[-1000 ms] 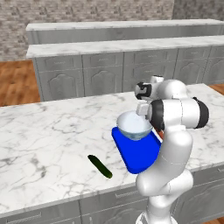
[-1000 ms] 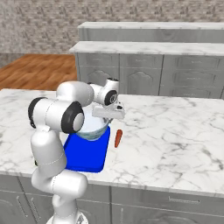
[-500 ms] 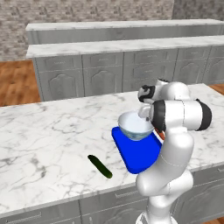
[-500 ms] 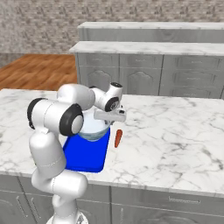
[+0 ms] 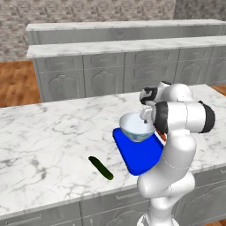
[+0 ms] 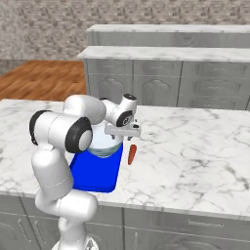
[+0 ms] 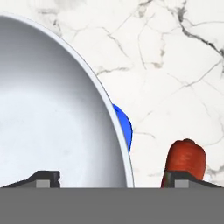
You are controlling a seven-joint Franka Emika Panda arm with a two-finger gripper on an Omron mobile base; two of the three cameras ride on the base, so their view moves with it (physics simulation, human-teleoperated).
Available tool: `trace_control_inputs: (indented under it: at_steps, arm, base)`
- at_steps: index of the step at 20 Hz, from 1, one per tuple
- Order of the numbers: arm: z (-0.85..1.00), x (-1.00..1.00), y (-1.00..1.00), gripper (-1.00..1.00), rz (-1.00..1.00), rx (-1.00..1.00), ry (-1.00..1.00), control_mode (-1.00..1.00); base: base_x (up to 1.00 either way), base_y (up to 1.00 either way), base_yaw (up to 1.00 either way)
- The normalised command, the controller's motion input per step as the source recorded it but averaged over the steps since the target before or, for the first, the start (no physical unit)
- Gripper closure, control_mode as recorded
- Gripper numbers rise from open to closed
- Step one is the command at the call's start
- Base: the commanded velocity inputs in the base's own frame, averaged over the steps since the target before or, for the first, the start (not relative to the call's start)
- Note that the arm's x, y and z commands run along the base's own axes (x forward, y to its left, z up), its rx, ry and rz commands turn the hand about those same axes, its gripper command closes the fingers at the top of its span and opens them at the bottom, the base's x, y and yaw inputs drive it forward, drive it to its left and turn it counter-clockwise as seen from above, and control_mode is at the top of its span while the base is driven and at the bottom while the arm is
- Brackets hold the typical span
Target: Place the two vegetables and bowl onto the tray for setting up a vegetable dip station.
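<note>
carrot [image 7: 185, 161] half behind claw [image 7: 114, 177] tip, bowl [image 7: 52, 122] cropped

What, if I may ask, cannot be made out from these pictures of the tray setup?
- Left base view: the carrot is partly hidden behind the arm.
- Right base view: the arm covers the far part of the bowl and part of the tray.
- Hand view: the bowl's left side is cut off by the edge, and the carrot's lower end is hidden behind a fingertip.
- Hand view: the gripper shows just its tips.
</note>
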Motion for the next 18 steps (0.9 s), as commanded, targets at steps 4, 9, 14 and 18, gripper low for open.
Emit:
trace_control_inputs:
  at_steps: [4, 9, 14, 18]
  arm:
    - [0.23, 0.13, -0.16, -1.00, 0.00, -0.01, 0.03, -1.00]
    - [0.43, 0.03, -0.30, -1.00, 0.00, 0.00, 0.03, -1.00]
    - [0.44, -0.06, -0.37, -1.00, 0.00, 0.00, 0.00, -1.00]
    - [0.10, -0.41, -0.41, -1.00, 0.00, -0.04, -0.02, -1.00]
  base:
    - [0.00, 0.00, 0.00]
    - [0.00, 0.00, 0.00]
    - [0.00, 0.00, 0.00]
    - [0.00, 0.00, 0.00]
